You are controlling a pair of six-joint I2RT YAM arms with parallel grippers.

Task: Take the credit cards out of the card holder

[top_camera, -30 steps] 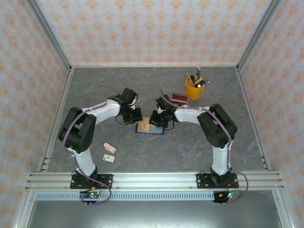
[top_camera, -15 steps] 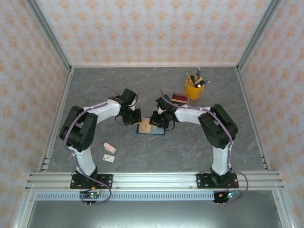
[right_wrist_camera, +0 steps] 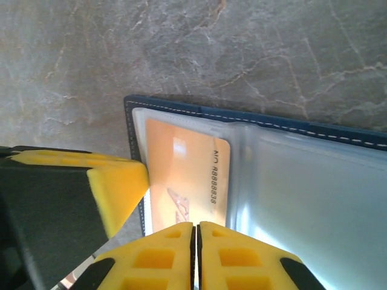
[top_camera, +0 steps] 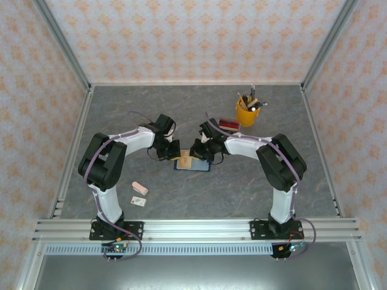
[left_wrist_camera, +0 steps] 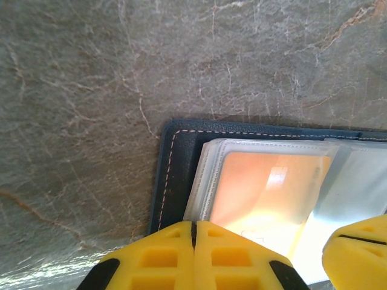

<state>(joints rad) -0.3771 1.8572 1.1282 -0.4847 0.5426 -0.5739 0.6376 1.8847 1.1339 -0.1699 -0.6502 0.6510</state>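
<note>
We are seeing the card holder (top_camera: 193, 164) lying open and flat on the grey table (top_camera: 254, 187), about mid-table, with both arms bending inward over it. The left pincer (top_camera: 176, 154) is coming down at the holder's left edge and the right pincer (top_camera: 195, 155) is sitting just beside it over the left page. In the left wrist view the left pincer (left_wrist_camera: 193, 244) is showing its yellow fingers pressed together, seam closed, above the navy stitched border (left_wrist_camera: 172, 175). In the right wrist view the right pincer (right_wrist_camera: 198, 251) is likewise drawn narrow, its fingers meeting at the near end of the tan-orange card (right_wrist_camera: 181, 178). We cannot tell whether anything thin is pinched between them. That card is resting inside a clear sleeve (left_wrist_camera: 208, 163) in the holder. Farther right, a yellow pen cup (top_camera: 246, 113) and a red-topped tray (top_camera: 228, 125) are standing. Near left, a pink block (top_camera: 139, 188) and a small white card (top_camera: 139, 201) are lying.
</note>
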